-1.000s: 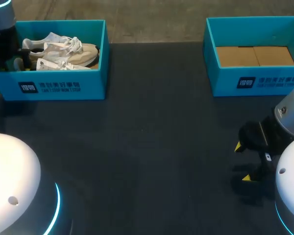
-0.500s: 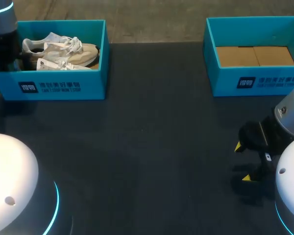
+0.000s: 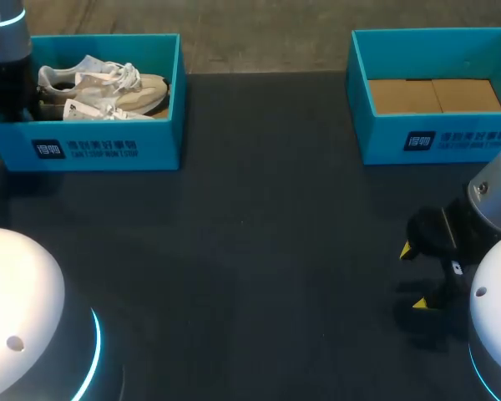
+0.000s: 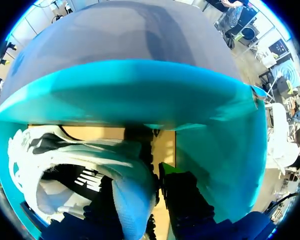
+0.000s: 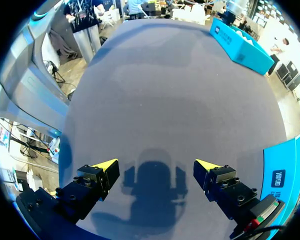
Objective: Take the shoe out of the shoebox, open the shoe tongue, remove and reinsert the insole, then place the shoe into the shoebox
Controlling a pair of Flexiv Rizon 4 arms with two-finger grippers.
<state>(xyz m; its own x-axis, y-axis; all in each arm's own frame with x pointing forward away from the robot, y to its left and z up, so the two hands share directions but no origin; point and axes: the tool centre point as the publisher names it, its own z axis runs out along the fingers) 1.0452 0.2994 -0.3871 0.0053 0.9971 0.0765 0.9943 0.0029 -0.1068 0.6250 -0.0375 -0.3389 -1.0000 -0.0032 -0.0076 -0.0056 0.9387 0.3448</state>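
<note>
- Upper left, the left gripper (image 4: 140, 192) sits inside the teal cardboard shoebox (image 3: 108, 149) at the heel of the pale beige laced shoe (image 3: 100, 88), likely to lift it. Whether it grips cannot be told.
- Lower right, the right gripper (image 3: 412, 276) hangs wide open and empty, likely kept clear.

Table (image 3: 259, 251): one; dark grey matte top, flat, its far edge running behind both boxes.

Left shoebox (image 3: 108, 149): teal card, no lid, open upward. It stood directly on the table at the far left and had a printed label on its near wall.

Right shoebox (image 3: 438, 138): teal card, same pattern and label, open upward. It stood directly on the table at the far right, and its brown cardboard floor showed.

The two boxes sat well apart, both square to the far edge.
</note>
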